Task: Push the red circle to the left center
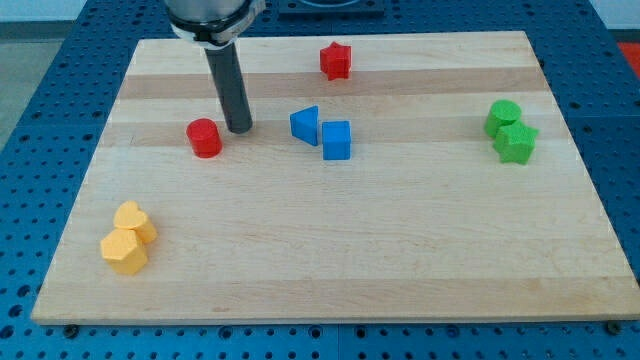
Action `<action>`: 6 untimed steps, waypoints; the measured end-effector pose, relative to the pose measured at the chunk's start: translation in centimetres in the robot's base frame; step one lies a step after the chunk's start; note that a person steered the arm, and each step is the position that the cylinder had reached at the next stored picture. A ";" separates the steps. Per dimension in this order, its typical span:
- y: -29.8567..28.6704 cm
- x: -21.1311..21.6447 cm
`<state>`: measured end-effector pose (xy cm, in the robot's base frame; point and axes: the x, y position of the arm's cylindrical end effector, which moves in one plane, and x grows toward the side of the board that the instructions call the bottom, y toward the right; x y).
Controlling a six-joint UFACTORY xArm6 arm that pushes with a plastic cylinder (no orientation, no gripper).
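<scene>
- Red circle block (pixel 204 137) sits on the pale wooden board (pixel 400 240), toward its left.
- Straight dark rod stands upright; my tip (pixel 239 130) is just right of the red circle.
- No jaws on this arm.

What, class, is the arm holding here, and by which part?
Nothing: my tip has no jaws, only a rod end standing just to the view's right of the red circle.

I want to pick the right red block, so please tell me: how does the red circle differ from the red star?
The red circle is a round, short cylinder; the red star has pointed edges. The red circle lies toward the view's left, while the red star sits near the view's top edge, about centre. My tip stands just to the view's right of the red circle, far from the red star. Both are red, similar in size, and rest on the board.
</scene>
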<state>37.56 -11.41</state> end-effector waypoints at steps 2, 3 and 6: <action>-0.1 2.4; -2.0 2.6; -8.8 2.6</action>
